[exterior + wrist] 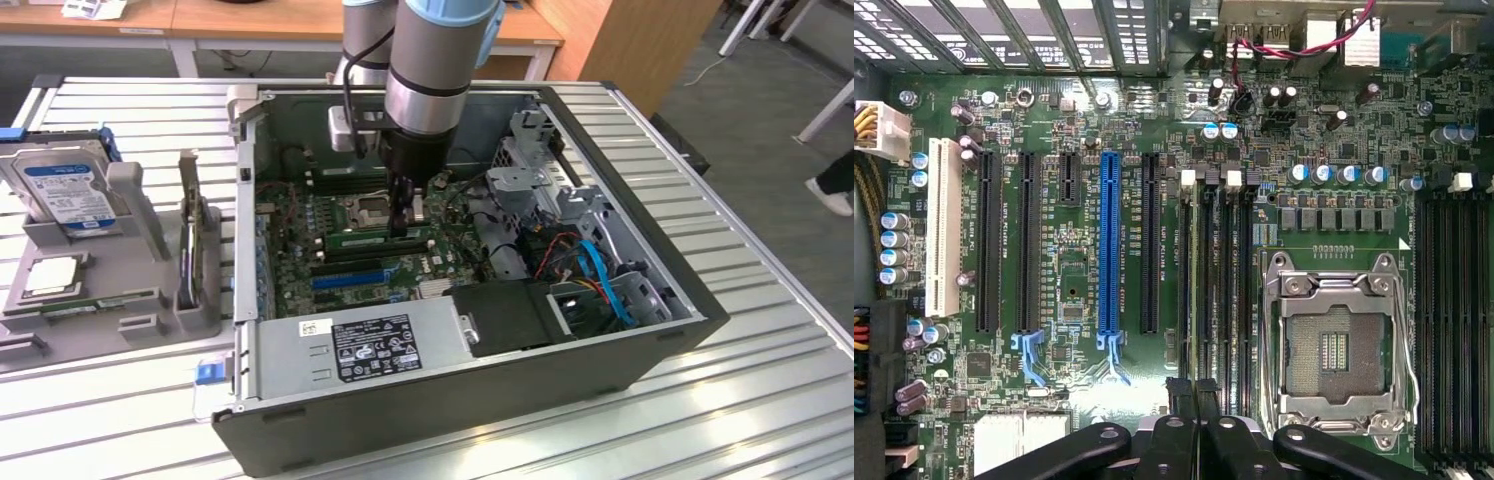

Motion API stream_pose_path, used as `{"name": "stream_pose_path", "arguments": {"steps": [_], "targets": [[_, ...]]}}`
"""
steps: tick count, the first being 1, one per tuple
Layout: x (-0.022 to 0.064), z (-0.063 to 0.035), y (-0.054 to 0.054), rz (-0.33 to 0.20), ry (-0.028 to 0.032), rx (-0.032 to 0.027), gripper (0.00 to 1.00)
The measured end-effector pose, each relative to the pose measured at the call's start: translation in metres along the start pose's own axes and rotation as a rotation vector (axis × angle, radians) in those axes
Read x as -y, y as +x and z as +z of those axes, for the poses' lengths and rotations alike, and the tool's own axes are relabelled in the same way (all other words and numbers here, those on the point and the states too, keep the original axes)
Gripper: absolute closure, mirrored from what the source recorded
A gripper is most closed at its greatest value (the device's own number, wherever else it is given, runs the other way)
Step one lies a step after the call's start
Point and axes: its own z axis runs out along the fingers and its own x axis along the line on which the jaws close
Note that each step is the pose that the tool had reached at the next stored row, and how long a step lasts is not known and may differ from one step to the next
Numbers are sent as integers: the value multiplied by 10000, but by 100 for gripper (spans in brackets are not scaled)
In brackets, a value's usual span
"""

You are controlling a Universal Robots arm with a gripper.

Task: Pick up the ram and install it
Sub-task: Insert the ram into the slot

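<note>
Here, the ram [360,241] lies among the slots [1242,280] just beside the empty socket [1334,345], with the jaws together at its top edge. Seating it well probably means pressing straight down, evenly along its length, until the latches [1189,178] catch.
</note>
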Motion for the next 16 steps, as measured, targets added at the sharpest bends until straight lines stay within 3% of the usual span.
{"name": "stream_pose_path", "arguments": {"steps": [16], "targets": [[1, 22, 0, -1, 1, 1, 89]]}}
